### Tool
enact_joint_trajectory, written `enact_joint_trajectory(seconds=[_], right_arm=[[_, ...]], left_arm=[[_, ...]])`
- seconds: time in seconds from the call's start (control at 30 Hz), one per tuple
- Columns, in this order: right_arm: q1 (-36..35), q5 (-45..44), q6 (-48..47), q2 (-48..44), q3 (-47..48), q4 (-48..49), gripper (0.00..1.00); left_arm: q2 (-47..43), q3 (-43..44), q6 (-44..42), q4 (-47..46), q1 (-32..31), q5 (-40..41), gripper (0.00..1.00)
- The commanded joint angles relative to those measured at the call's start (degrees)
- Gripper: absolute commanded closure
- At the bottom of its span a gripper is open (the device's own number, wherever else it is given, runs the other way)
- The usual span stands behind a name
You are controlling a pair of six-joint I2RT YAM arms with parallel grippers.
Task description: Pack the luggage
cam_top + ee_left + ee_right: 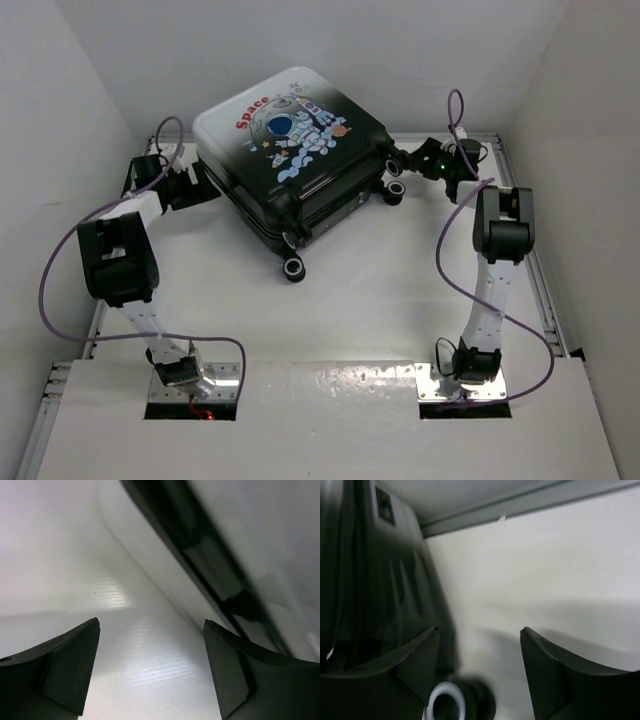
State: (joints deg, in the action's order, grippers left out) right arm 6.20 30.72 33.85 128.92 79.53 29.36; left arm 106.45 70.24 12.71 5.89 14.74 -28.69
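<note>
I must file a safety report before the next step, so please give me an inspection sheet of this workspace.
Surface: white table, glossy at the near edge.
Job's things: luggage closed, lying flat, astronaut side up.
Clutter: nothing seen.
Grippers: left gripper open, empty, at the luggage's left side; right gripper open, empty, beside a wheel.
Cables: purple cables loop along both arms, not on the luggage.
Surroundings: white walls on three sides.
</note>
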Motion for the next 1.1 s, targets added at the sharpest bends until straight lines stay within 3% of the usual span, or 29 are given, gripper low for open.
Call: enact_joint_trajectory(seconds=[0.0,0.1,0.2,0.43,0.6,0.67,0.77,0.9,0.93,0.97,1.03,1.07], right_arm=[[-1.3,1.3,9.5,6.5,9.8,-1.4,0.39],[-3.1,3.2,13.2,10.3,12.8,-4.3,0.43],[-5.1,3.9,13.2,7.6,7.9,-9.2,0.44],[-8.5,6.5,16.5,-6.3,-16.2,-5.9,0.54],[-6.6,4.5,14.2,-10.9,-23.3,-6.4,0.54],[-3.8,3.4,13.4,-14.0,-24.1,-7.1,0.45],[0.2,1.6,5.7,-19.3,-25.4,-9.2,0.38],[3.8,-2.1,-2.9,-31.4,-31.7,-8.2,0.38],[3.8,-3.0,-6.2,-37.9,-34.6,-7.3,0.38],[3.8,-3.7,-7.6,-38.0,-34.6,-7.1,0.38],[2.2,-4.9,-14.3,-43.9,-39.4,-9.7,0.38],[1.5,-5.2,-15.8,-49.7,-40.0,-12.4,0.38]], left_arm=[[-6.2,-3.3,-1.0,-4.5,0.7,-1.2,0.14],[-9.7,-6.7,-1.0,-3.2,2.2,-2.6,0.14],[-12.5,-9.3,-1.0,-2.1,2.8,-3.3,0.14],[-15.6,-13.7,-2.3,-0.9,-2.0,-3.2,0.14],[-18.4,-19.2,-1.6,-2.5,-6.1,-3.8,0.14],[-19.5,-20.4,-1.0,-3.1,-6.9,-3.1,0.14],[-23.2,-22.8,2.0,-5.6,-7.4,-0.4,0.14],[-26.7,-23.4,3.4,-5.5,-7.4,3.3,0.12],[-28.1,-22.8,3.4,-3.4,-7.4,5.4,0.11],[-28.7,-22.2,3.4,-1.8,-7.4,5.4,0.11],[-29.5,-19.5,2.5,3.8,-7.4,7.1,0.00],[-30.7,-18.8,1.6,5.5,-7.4,7.9,0.00]])
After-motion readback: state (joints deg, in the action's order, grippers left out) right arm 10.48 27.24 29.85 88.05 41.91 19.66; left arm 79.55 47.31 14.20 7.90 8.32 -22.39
